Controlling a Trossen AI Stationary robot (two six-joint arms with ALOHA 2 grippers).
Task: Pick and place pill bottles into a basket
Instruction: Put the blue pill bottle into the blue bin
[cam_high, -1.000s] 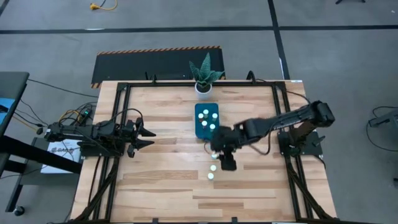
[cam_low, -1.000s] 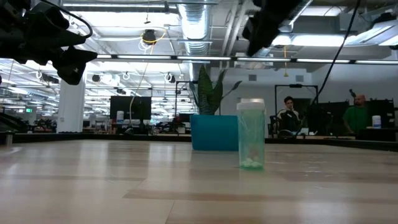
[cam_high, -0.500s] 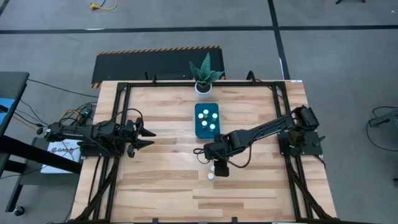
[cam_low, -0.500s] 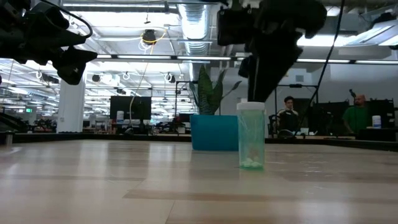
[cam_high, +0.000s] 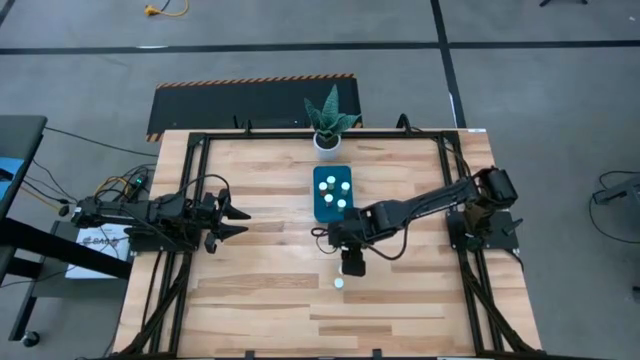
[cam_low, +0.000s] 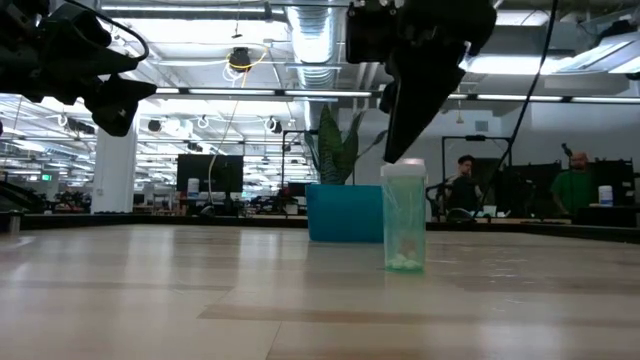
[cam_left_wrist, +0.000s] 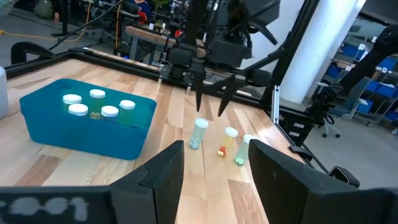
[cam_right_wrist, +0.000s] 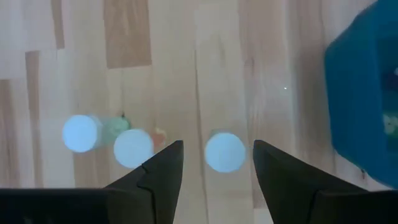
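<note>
The right claw (cam_left_wrist: 210, 99) hangs spread wide over the pill bottles (cam_left_wrist: 199, 133) left standing on the bench (cam_high: 260, 300), near the basket (cam_left_wrist: 81, 134), which already has five inside; the three stand close together, so I think a finger could bump a neighbour and tip it over; the left claw (cam_high: 240, 221) waits far off, fingers apart.

Blue basket (cam_left_wrist: 87, 134) near table centre, holding five white-capped pill bottles (cam_left_wrist: 93, 104) upright. Three more pill bottles on table (cam_left_wrist: 198, 133) just beside basket, upright, clear bodies, white caps, close together in row.
</note>
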